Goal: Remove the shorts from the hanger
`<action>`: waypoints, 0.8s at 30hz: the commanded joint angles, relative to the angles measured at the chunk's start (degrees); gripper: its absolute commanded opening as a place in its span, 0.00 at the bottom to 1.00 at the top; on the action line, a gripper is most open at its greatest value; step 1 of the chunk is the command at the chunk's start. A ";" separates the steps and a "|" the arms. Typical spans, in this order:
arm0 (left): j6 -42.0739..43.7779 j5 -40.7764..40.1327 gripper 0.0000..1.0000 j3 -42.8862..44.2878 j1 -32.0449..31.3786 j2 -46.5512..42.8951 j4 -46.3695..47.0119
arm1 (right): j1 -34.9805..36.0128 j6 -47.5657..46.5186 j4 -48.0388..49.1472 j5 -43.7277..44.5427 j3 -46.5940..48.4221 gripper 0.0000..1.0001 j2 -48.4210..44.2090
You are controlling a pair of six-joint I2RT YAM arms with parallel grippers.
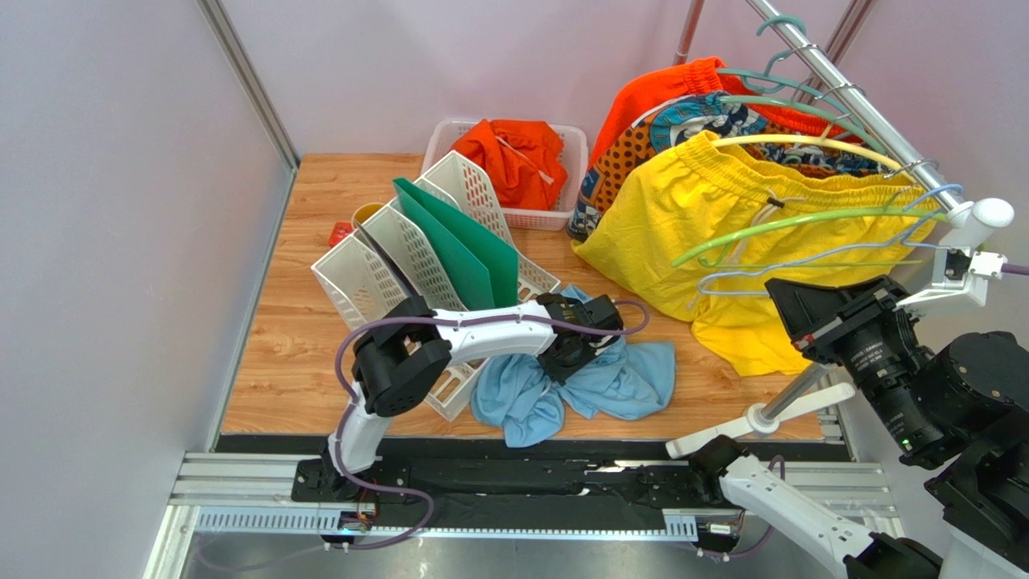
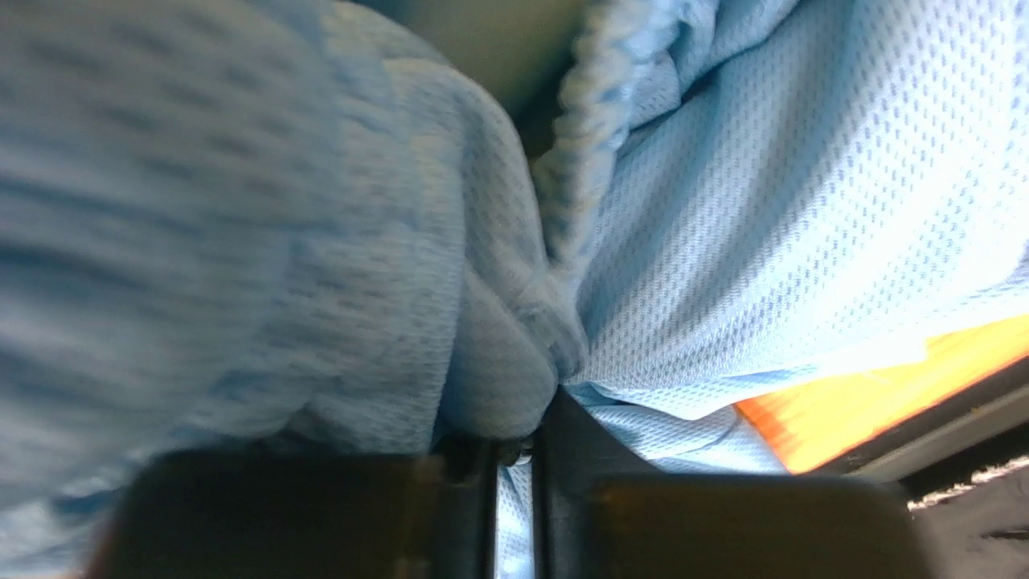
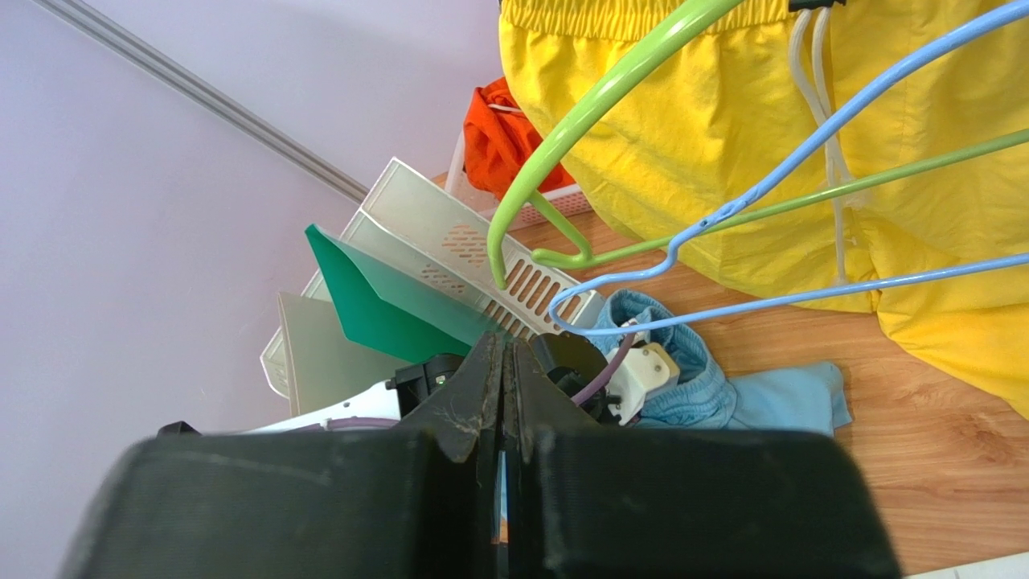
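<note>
The light blue shorts (image 1: 604, 380) lie crumpled on the wooden table near its front edge, off any hanger. My left gripper (image 1: 577, 352) is down on them, and in the left wrist view its jaws (image 2: 516, 465) are shut on a fold of the blue mesh cloth (image 2: 773, 217). The bright orange shorts (image 1: 517, 157) lie in a white basket at the back. My right gripper (image 3: 504, 362) is shut and empty, held high beside the rack, to the right of the blue shorts (image 3: 695, 380). Its arm (image 1: 870, 344) is at the right.
A yellow pair (image 1: 701, 223), a patterned pair (image 1: 676, 127) and an orange garment (image 1: 658, 91) hang on the rail (image 1: 846, 91). Empty green (image 1: 821, 220) and blue (image 1: 833, 268) hangers hang nearest my right arm. White file racks with a green folder (image 1: 465, 241) stand left of the blue shorts.
</note>
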 commanded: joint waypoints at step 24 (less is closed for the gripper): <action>-11.46 12.52 0.00 22.28 15.30 -29.20 7.45 | -0.10 -0.13 1.50 -2.75 1.09 0.00 0.86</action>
